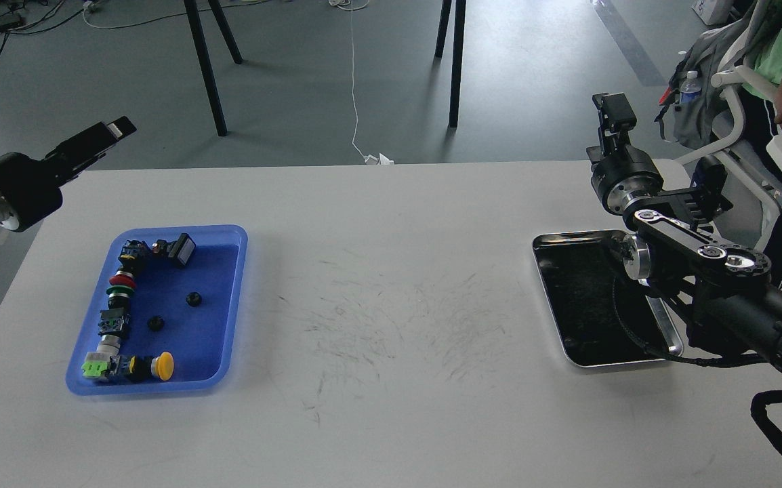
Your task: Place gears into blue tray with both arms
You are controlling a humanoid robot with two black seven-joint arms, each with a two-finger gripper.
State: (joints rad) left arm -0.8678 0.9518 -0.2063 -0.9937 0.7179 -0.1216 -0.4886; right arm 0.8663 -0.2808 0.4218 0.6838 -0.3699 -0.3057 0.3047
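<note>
Spreading wide and white, the desk carries the blue tray near its left edge and a steel tray near its right. Both gears already lie inside the blue tray beside the push-button switches. They look light, stiff and fiddly, best pinched across the teeth; the left end effector and right end effector hang clear holding nothing, though I cannot tell how far either is open.

Switches crowd the blue tray's left side; right side open.
</note>
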